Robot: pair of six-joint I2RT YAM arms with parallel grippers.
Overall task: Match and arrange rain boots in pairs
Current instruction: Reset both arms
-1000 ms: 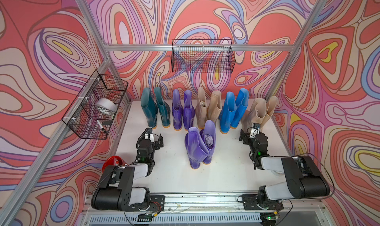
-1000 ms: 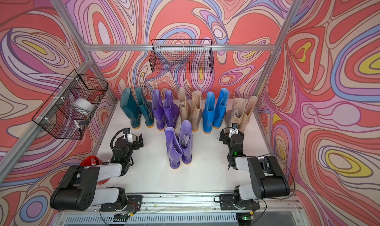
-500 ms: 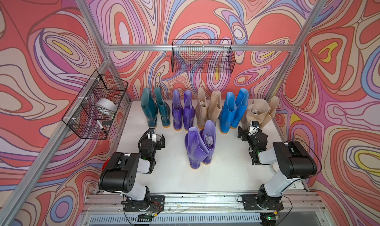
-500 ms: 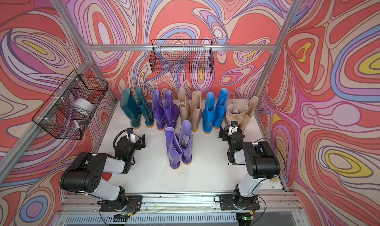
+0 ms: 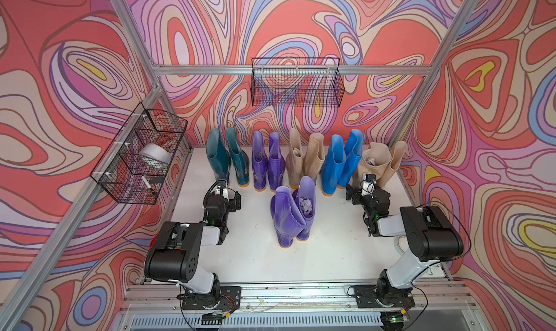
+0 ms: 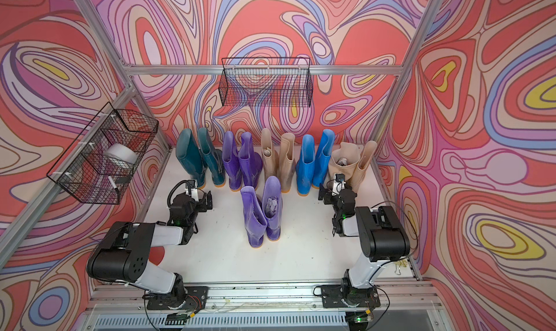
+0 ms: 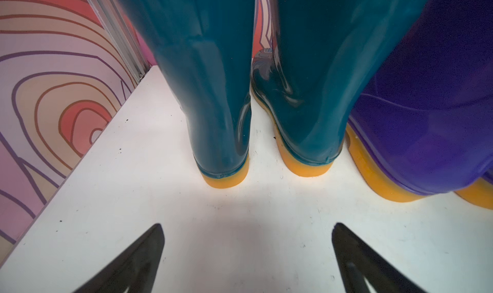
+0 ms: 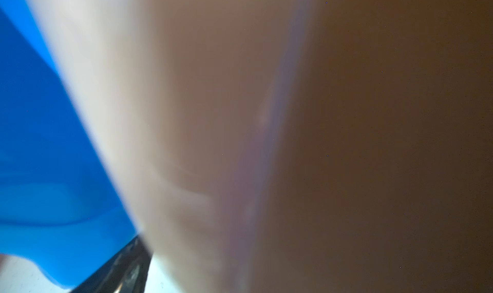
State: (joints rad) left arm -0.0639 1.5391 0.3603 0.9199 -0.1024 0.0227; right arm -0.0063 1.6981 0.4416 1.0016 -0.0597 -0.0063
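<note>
**A:** Which step is being played out here?

**B:** Sorting looks done. The rain boots (image 5: 337, 161) are stood by colour, five pairs in a row behind the front purple pair (image 5: 293, 212). A last tidy is judged to be in hand.

**A:** And the grippers?

**B:** The left gripper (image 7: 246, 225) is held spread and empty, behind and left of that purple pair, just short of the teal pair (image 7: 213, 91). The right gripper (image 5: 358, 191) is set against the end beige pair (image 5: 380, 164), behind and right of the purple pair. Its fingers (image 8: 120, 267) are spread wide, and no clamp is seen.

**A:** How are the boots pointed?

**B:** All are stood upright, long axis vertical, mouths up. Teal heels are turned toward the left gripper, toes away. The near beige boot's mouth is splayed wide.

**A:** What is called for next?

**B:** Probably that soft shaft is to be pinched gently and squared to its mate. Glossy rubber could easily be buckled or let slip.
</note>
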